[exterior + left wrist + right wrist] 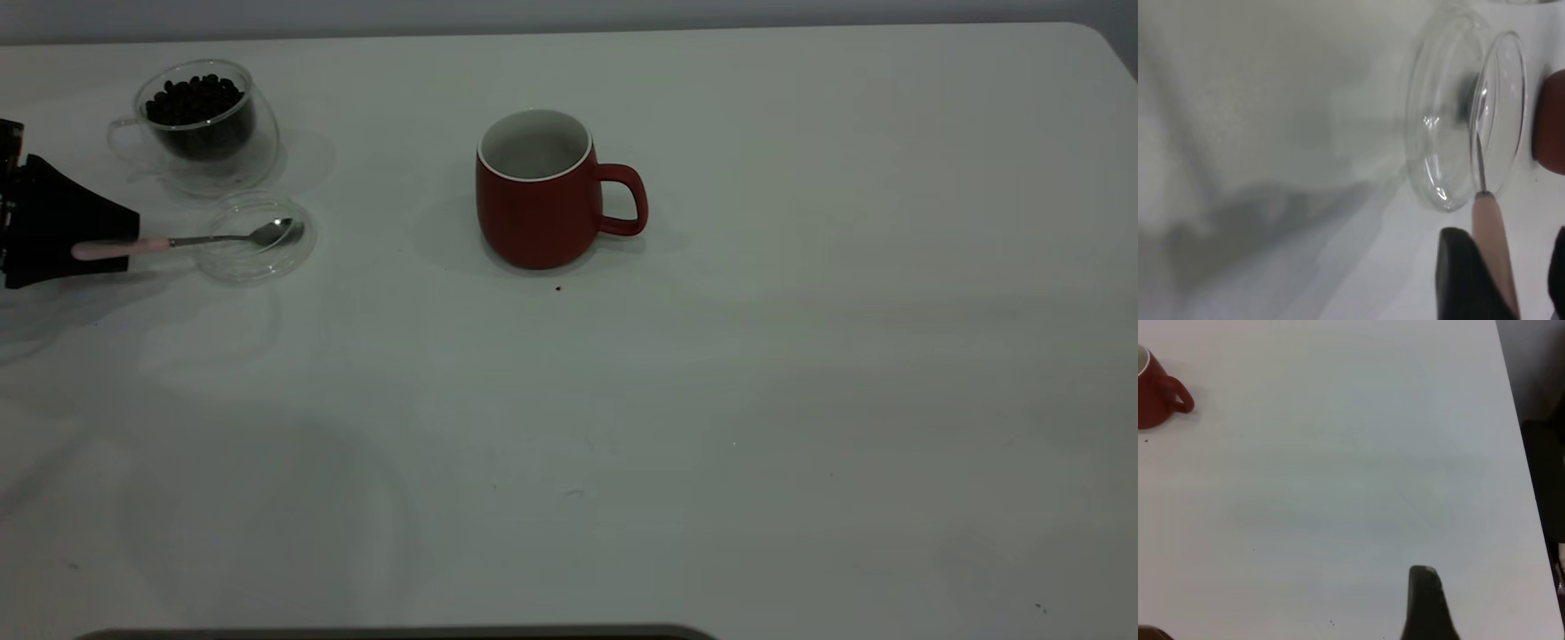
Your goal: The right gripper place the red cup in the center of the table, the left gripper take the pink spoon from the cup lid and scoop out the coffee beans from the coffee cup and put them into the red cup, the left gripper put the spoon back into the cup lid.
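White bench (711, 400), few dark specks, grey wall behind. Pink spoon (120, 247) handle is being released by left end effector (107, 244), bowl rested in cup lid (256, 238); right one's opening can't be told.

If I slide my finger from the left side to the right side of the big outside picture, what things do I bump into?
Black left gripper → pale pink-handled metal spoon, its bowl resting in the clear round lid → dark-red mug with white inside. The clear glass cup of dark coffee beans sits behind, overlapping the spoon's span.
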You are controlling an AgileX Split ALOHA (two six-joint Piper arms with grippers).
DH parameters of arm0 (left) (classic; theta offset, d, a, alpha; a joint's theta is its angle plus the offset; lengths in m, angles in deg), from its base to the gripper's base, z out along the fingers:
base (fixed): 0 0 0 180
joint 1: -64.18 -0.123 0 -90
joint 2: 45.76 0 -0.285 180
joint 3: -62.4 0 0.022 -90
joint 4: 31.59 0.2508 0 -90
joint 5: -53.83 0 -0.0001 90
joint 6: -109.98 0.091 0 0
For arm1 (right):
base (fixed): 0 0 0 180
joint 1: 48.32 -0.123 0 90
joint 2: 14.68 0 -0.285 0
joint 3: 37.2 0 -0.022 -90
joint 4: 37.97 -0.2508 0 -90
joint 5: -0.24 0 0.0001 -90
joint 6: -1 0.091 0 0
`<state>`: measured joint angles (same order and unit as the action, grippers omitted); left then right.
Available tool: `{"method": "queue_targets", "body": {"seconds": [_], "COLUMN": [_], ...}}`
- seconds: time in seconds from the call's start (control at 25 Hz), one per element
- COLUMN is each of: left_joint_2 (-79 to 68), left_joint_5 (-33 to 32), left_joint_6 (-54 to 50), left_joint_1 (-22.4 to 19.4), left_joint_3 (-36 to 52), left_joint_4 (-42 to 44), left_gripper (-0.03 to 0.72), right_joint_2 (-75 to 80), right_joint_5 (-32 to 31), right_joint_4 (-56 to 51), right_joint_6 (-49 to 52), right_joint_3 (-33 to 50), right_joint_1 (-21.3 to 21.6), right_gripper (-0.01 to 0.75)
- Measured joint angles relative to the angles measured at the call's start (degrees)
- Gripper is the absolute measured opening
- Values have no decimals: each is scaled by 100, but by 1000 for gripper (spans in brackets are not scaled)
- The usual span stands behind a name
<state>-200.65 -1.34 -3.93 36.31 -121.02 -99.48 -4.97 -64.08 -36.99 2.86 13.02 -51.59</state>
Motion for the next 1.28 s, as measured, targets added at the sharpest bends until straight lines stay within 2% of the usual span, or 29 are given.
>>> {"method": "queue_targets", "body": {"seconds": [0.12, 0.56, 0.8, 0.96, 1.12, 1.28], "left_joint_2": [0, -2, 241, 1108, 2432, 3860], "left_joint_5": [52, 66, -194, -664, -839, -683], "left_joint_6": [-7, -11, -11, -27, -394, -1437], "left_joint_1": [0, -102, -331, -399, -286, 61], "left_joint_3": [0, 0, 0, 0, 0, 21], "left_joint_4": [-12, -687, -675, -633, -82, 1354], "left_gripper": [426, 434, 434, 434, 434, 434], "right_joint_2": [0, 0, 0, 0, 0, 0], "right_joint_5": [0, 0, 0, 0, 0, 0], "right_joint_4": [0, 0, 0, 0, 0, 0], "right_joint_6": [-1, -1, -1, -7, -7, -7], "right_joint_3": [0, 0, 0, 0, 0, 0], "right_joint_1": [0, 0, 0, 0, 0, 0], "right_gripper": [535, 535, 534, 534, 534, 534]}}
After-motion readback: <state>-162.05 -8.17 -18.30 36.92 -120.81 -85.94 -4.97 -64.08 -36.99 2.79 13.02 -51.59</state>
